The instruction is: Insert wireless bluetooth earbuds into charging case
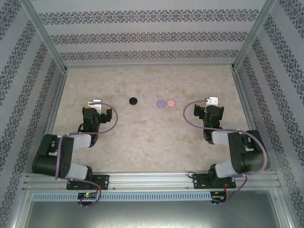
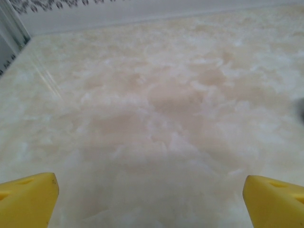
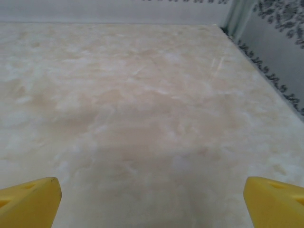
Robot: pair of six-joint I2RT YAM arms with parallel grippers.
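Two arms hover over the pale marbled worktop (image 1: 142, 137) with three round charging cases between them. At far left, the left end effector (image 1: 97, 102) hovers low, its yellow fingers (image 2: 26, 199) spread wide with nothing between them. Just to its right lies the black case (image 1: 133, 100), alone. Further right, the lilac case (image 1: 160, 102) and the pinkish case (image 1: 171, 102) sit close together. At far right, the right end effector (image 1: 211, 101) is likewise spread wide over bare worktop.
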